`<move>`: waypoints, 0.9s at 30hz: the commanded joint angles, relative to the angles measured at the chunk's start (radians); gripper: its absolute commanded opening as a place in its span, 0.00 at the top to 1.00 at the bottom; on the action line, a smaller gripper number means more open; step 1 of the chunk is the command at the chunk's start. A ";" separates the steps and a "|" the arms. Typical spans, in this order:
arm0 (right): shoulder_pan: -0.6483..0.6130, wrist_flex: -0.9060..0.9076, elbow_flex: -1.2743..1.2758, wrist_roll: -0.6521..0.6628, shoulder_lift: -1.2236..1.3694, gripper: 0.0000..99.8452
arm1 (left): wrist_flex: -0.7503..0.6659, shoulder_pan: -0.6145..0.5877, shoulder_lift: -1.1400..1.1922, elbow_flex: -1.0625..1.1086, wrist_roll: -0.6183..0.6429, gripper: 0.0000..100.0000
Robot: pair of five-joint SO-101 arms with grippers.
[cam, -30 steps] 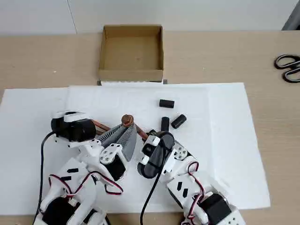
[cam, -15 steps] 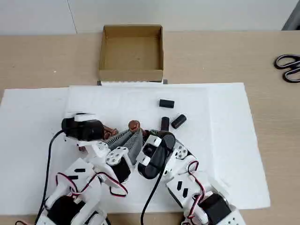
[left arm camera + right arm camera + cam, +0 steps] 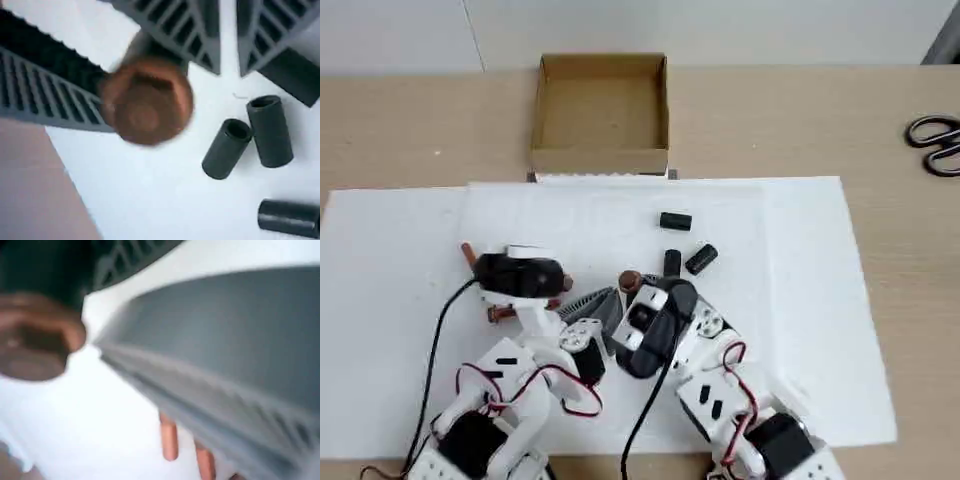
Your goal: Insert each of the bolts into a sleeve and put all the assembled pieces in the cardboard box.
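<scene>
My left gripper (image 3: 618,292) is nearly shut on nothing beside a copper bolt (image 3: 630,282), with the bolt's head pointing toward the sleeves. In the left wrist view the bolt head (image 3: 147,102) sits below and to the left of my grey finger tips. My right gripper (image 3: 640,303) is right beside the bolt, and a dark piece (image 3: 295,75) lies against it. Three black sleeves lie loose on the paper: one (image 3: 675,221) farther back and two (image 3: 701,259) (image 3: 672,263) just beyond the grippers. The blurred bolt head (image 3: 35,345) looms close in the right wrist view.
The open cardboard box (image 3: 600,160) stands at the back of the table, beyond the white paper (image 3: 800,330). Loose copper bolts (image 3: 468,250) (image 3: 500,312) lie by the left arm. Scissors (image 3: 935,145) rest at the far right edge.
My left arm has swung to the right, bringing the bolt's head up against the right gripper. Loose bolts on the left have come into sight. The right arm has barely moved.
</scene>
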 commanded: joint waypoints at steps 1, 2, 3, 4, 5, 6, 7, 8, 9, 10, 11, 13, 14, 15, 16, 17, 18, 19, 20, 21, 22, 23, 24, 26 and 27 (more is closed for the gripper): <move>0.005 -0.027 -0.057 0.009 -0.010 1.00 | -0.002 0.005 -0.006 -0.005 -0.005 0.93; 0.005 -0.024 -0.057 0.009 -0.010 1.00 | 0.000 0.005 -0.006 -0.005 -0.005 0.89; 0.005 -0.024 -0.057 0.009 -0.010 1.00 | 0.000 0.005 -0.006 -0.005 -0.005 0.86; 0.005 -0.024 -0.057 0.009 -0.010 1.00 | 0.000 0.005 -0.006 -0.005 -0.006 0.83; 0.005 -0.024 -0.057 0.009 -0.010 1.00 | 0.000 0.005 -0.006 -0.005 -0.012 0.81; 0.005 -0.024 -0.057 0.009 -0.010 1.00 | 0.002 0.005 -0.006 -0.005 -0.029 0.79; 0.007 -0.024 -0.057 0.009 -0.010 1.00 | 0.003 0.005 -0.006 -0.005 -0.043 0.77; 0.008 -0.024 -0.057 0.009 -0.010 1.00 | 0.009 0.005 -0.006 -0.005 -0.055 0.76; 0.010 -0.024 -0.057 0.009 -0.010 1.00 | 0.018 0.005 -0.006 -0.007 -0.071 0.76; 0.010 -0.024 -0.057 0.009 -0.010 1.00 | 0.029 0.000 -0.006 -0.007 -0.091 0.76; 0.010 -0.024 -0.057 0.009 -0.010 1.00 | 0.038 -0.002 -0.006 -0.007 -0.110 0.76; 0.012 -0.025 -0.057 0.008 -0.010 1.00 | 0.063 -0.003 -0.008 -0.010 -0.147 0.76; 0.012 -0.024 -0.055 0.006 -0.010 1.00 | 0.074 -0.009 -0.008 -0.012 -0.163 0.76; 0.012 -0.022 -0.055 0.006 -0.010 1.00 | 0.077 -0.026 -0.008 -0.012 -0.176 0.76; 0.013 -0.022 -0.054 0.006 -0.010 1.00 | 0.078 -0.044 -0.008 -0.012 -0.189 0.76; 0.013 -0.022 -0.054 0.006 -0.010 1.00 | 0.078 -0.069 -0.008 -0.012 -0.204 0.76; 0.013 -0.022 -0.054 0.006 -0.010 1.00 | 0.078 -0.095 -0.008 -0.012 -0.224 0.76; 0.013 -0.022 -0.052 0.005 -0.010 1.00 | 0.078 -0.118 -0.008 -0.012 -0.242 0.76; 0.015 -0.022 -0.052 0.005 -0.010 1.00 | 0.078 -0.140 -0.008 -0.012 -0.262 0.76; 0.027 -0.022 -0.052 0.005 -0.010 1.00 | 0.078 -0.160 -0.008 -0.012 -0.276 0.77; 0.039 -0.022 -0.052 0.005 -0.010 1.00 | 0.078 -0.176 -0.008 -0.012 -0.290 0.79; 0.056 -0.022 -0.052 0.005 -0.010 1.00 | 0.078 -0.187 -0.008 -0.012 -0.298 0.81; 0.076 -0.022 -0.052 0.003 -0.010 1.00 | 0.078 -0.195 -0.008 -0.012 -0.304 0.84; 0.117 -0.022 -0.051 0.003 -0.010 1.00 | 0.078 -0.198 -0.008 -0.013 -0.305 0.87; 0.137 -0.022 -0.051 0.003 -0.010 1.00 | 0.078 -0.198 -0.008 -0.015 -0.305 0.87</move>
